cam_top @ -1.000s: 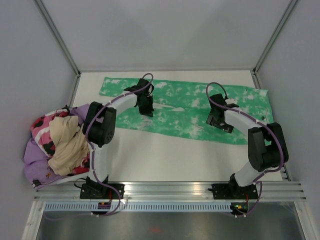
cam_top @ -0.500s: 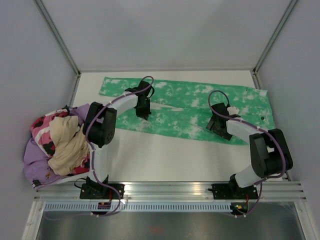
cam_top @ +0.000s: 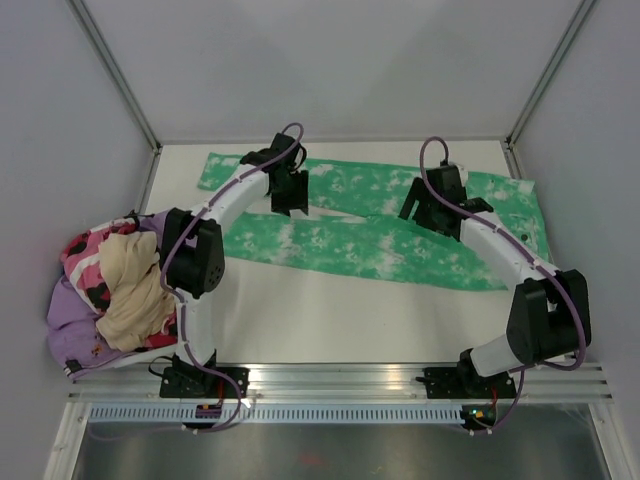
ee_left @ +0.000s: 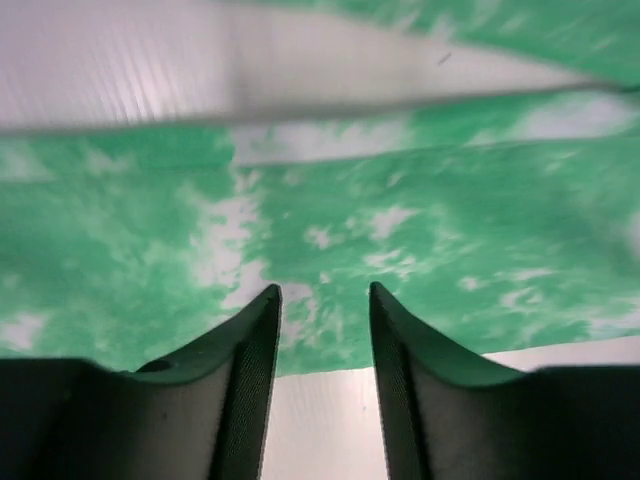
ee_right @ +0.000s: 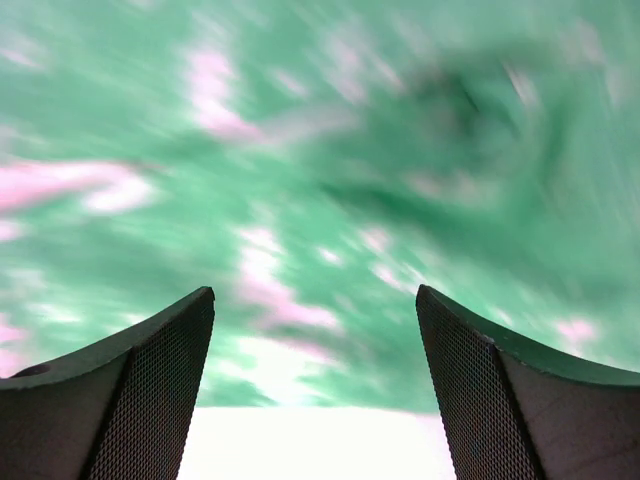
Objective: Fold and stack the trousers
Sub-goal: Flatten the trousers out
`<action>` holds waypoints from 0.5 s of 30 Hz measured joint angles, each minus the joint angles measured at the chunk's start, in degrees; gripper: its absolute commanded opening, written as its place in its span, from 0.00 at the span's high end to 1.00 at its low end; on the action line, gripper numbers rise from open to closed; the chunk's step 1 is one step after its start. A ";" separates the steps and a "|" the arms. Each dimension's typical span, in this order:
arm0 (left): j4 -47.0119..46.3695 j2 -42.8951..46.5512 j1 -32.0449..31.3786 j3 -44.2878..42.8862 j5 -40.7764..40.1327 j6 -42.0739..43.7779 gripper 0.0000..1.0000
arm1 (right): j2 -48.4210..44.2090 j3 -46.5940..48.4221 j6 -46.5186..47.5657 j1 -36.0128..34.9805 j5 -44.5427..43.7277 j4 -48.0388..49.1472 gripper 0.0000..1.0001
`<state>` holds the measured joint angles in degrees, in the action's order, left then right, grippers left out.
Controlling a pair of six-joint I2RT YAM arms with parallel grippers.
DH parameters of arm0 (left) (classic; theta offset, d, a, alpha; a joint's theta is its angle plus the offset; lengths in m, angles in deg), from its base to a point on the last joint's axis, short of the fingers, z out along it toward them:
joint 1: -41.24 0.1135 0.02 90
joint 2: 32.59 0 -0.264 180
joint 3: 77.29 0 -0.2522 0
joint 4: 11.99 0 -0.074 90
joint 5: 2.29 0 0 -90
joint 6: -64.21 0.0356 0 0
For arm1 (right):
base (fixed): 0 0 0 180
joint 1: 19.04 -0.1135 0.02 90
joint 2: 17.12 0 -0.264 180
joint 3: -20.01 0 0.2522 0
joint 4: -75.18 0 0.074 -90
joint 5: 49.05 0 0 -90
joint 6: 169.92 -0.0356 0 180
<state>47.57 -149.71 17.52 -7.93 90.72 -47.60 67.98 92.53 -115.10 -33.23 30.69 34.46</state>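
While the trousers (cam_top: 380,225) lie spread flat along the far edge of the table (cam_top: 330,310), waist toward the far right corner and legs running left, both arms hang over them.

- Left gripper (ee_left: 325,295): jaws narrowly parted above the near leg, nothing between.
- Right gripper (ee_right: 315,300): jaws wide, empty, near the waist end.

Judgement: first fold not begun. Next: the left swings left toward the leg ends, while the right stays raised over the waist end.

The left end effector (ee_left: 323,292) hangs part-open, empty, over the trousers (ee_left: 470,220).
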 measured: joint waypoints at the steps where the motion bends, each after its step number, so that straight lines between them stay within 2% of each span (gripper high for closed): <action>1: 0.72 0.00 -0.02 -3.32 -0.52 -0.24 0.19 | 0.07 3.17 1.27 -0.15 1.20 1.03 0.12; 2: 1.84 0.13 -0.09 -6.51 -1.99 -1.16 0.09 | 0.09 5.86 2.34 -0.26 2.23 2.25 0.12; 5: 4.55 2.51 0.11 -12.04 -7.74 -3.34 0.09 | 0.13 11.98 4.35 -0.68 5.31 6.14 0.12; 8: 9.11 7.23 1.60 -11.91 -10.99 -5.38 0.11 | 0.28 12.92 5.09 -0.90 7.34 8.72 0.12; 11: 12.66 14.19 5.07 -6.84 -11.45 -7.34 0.16 | 1.86 12.81 5.62 -0.96 9.03 8.98 0.12; 15: 16.17 27.61 8.39 7.21 -9.81 -10.29 0.26 | 3.54 11.69 6.56 -0.96 9.88 8.92 0.11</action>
<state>63.74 -122.11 25.91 -0.72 80.90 -57.89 71.52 104.22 -108.55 -34.20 40.57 43.37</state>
